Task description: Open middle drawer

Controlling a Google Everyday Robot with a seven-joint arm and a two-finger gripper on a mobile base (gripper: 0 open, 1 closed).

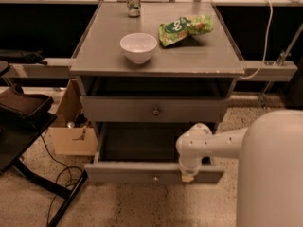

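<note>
Grey middle drawer [118,172], tool [187,176] at front

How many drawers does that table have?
2: a shut drawer below the tabletop; an open drawer beneath, the gripper at its front. More may be hidden.

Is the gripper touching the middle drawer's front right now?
Yes. In the camera view the gripper overlaps the front edge of the middle drawer; the drawer has slid out with it.
</note>
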